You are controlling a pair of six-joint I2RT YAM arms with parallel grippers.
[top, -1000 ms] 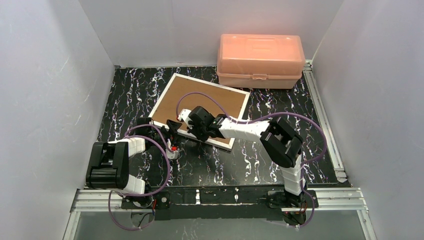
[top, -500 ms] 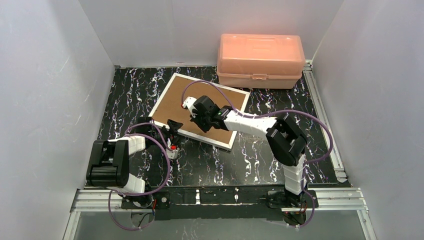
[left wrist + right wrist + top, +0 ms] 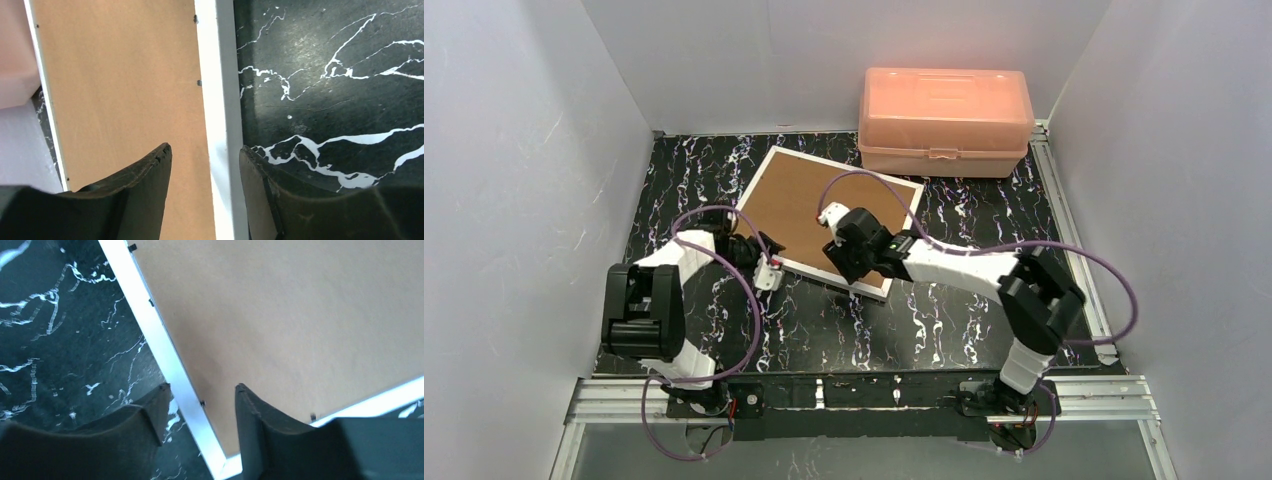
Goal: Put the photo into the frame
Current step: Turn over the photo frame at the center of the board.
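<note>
With the frame (image 3: 789, 205) lying back-up on the marbled table (image 3: 944, 320), both my pincers stand spread across its white rim (image 3: 220, 100), pinching nothing.

My left pincer (image 3: 205, 150) straddles the rim at the frame's near-left end, with one finger (image 3: 142, 190) over the brown board (image 3: 125, 75) and the other over the black tabletop just outside. My right pincer (image 3: 202, 386) straddles the rim close to a corner, one finger over the table and the other over the board. Whether any fingertip touches the frame I cannot tell. The frame sits askew near the middle of the table, apart from the pink box (image 3: 944, 120) at the back, and small black tabs (image 3: 198, 82) line the board's edge.
</note>
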